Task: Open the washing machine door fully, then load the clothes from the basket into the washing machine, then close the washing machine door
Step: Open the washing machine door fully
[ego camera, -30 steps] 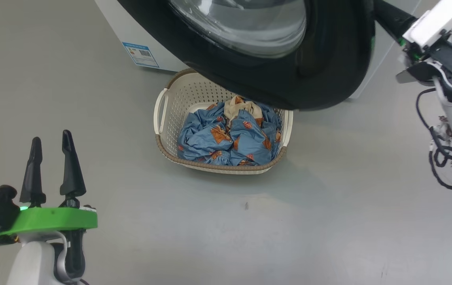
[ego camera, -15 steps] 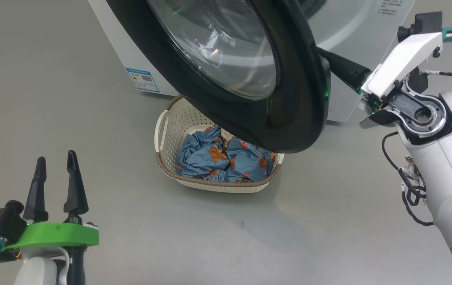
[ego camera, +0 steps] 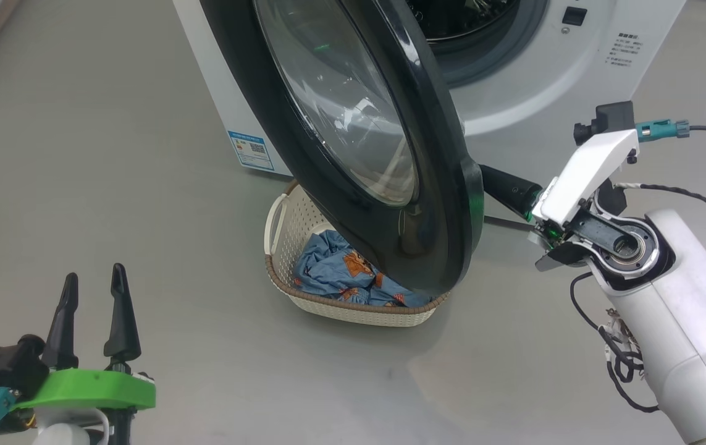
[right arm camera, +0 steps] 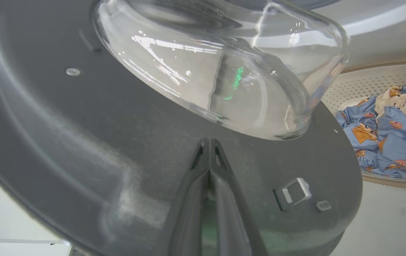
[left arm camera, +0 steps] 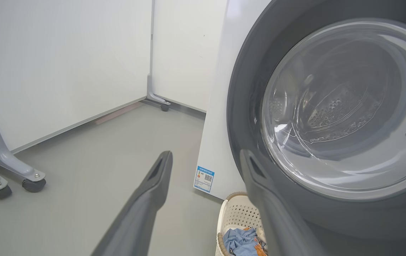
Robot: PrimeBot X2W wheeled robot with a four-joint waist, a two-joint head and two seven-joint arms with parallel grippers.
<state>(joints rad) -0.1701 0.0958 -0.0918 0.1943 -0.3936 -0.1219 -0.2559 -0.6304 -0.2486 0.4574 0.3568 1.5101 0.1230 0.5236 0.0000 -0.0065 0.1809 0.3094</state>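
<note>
We see white washing machine (ego camera: 544,74), black door (ego camera: 448,213), cream holey basket (ego camera: 297,225) with brown rim, blue clothes (ego camera: 331,272) with orange pictures.

Left gripper (left arm camera: 206,153) jaws spread, holding nothing. Washing machine door (left arm camera: 245,89) stands open, lower rim over the basket (left arm camera: 236,213); clothes (left arm camera: 240,241) inside.

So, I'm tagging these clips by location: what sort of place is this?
Likely a lab mock-up of a laundry corner: a front-loading washing machine, a basket of clothes, and white partition panels on castors.
</note>
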